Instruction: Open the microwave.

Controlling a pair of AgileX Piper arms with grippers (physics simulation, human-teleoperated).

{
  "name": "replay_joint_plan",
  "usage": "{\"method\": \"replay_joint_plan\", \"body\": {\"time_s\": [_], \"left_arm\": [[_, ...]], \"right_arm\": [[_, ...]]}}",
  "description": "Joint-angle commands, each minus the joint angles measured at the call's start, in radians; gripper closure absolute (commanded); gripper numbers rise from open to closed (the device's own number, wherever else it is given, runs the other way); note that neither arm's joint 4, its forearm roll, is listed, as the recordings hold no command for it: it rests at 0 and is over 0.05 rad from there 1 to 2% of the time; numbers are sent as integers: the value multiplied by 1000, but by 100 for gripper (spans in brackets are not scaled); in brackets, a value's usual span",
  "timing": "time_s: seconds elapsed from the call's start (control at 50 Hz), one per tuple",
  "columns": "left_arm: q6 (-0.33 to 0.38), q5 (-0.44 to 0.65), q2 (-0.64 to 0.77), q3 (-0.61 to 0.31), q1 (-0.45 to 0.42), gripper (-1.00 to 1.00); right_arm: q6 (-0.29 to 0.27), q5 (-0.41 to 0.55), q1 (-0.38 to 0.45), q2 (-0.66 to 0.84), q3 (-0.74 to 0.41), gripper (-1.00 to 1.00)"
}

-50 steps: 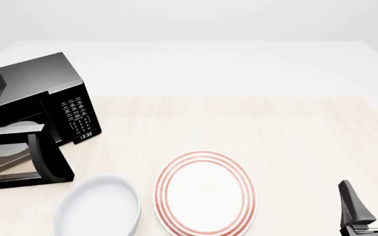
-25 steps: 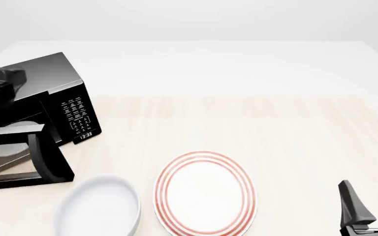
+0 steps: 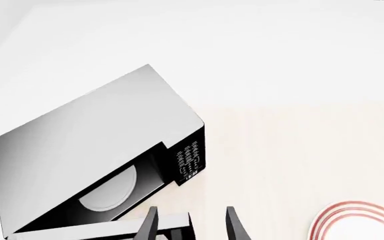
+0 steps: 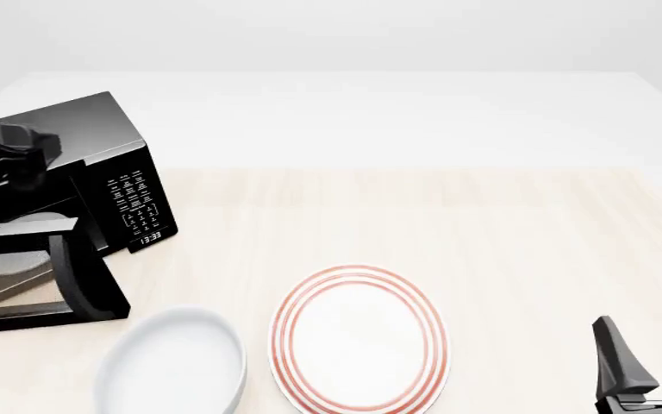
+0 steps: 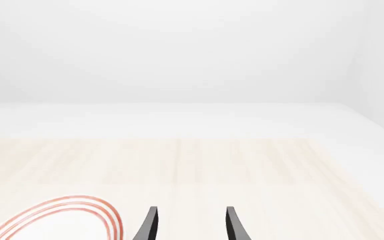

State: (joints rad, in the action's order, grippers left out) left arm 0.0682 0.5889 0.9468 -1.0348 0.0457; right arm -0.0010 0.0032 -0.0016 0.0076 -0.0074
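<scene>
Black and glossy, the microwave (image 4: 72, 172) stands at the left edge of the table (image 4: 515, 233), turned so that its keypad panel (image 4: 135, 207) faces the table's middle. Its door (image 4: 32, 276) is swung wide open toward the near edge, exposing the cavity and a pale round turntable (image 3: 108, 187) inside. The panel's small display reads 13:33. The left tool (image 4: 9, 155) hangs above the microwave's top at the far left; the left wrist view looks down over the open oven, with the two dark fingers (image 3: 235, 227) spread and nothing between them. The right tool (image 4: 653, 358) sits at the near right corner of the table, its fingers (image 5: 148, 225) likewise apart and holding nothing. A white plate (image 4: 358, 338) with red rings lies near the middle of the near edge. A plain white bowl (image 4: 172, 362) lies just left of the plate, close to the open door's corner.
</scene>
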Motion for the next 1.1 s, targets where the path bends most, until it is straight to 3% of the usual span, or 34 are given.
{"method": "replay_joint_plan", "body": {"time_s": [0.02, 0.32, 1.1], "left_arm": [[-25, -10, 23, -4, 19, -100], [-58, -37, 89, -12, 19, -100], [-20, -51, 221, -18, 77, -100]], "right_arm": [[0, 0, 0, 0, 0, -100], [0, 0, 0, 0, 0, -100], [0, 0, 0, 0, 0, -100]]}}
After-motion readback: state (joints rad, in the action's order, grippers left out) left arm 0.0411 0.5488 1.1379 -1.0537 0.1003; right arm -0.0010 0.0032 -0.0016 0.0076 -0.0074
